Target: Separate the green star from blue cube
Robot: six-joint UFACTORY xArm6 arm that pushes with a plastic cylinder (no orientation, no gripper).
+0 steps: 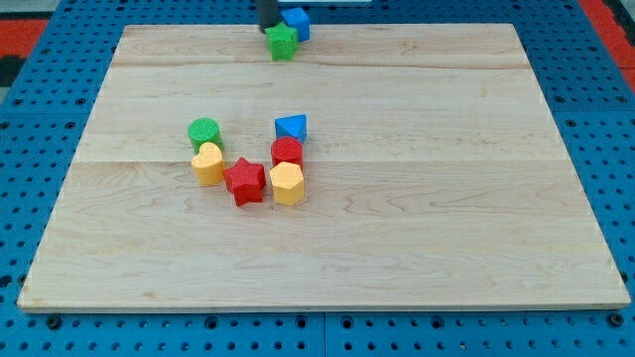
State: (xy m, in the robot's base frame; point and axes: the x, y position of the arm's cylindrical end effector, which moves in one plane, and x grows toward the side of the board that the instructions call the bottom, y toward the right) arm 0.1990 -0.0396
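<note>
Two blocks touch at the view's top: green star lower-left of blue cube. My tip, a clawless rod, presses the star's upper-left; you watch.

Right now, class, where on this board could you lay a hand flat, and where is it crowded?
Free: the wide strip along the view's bottom and the whole right side of the board. Crowded: the middle cluster around the red star, and the top edge, where my tip meets the green star and blue cube.
</note>
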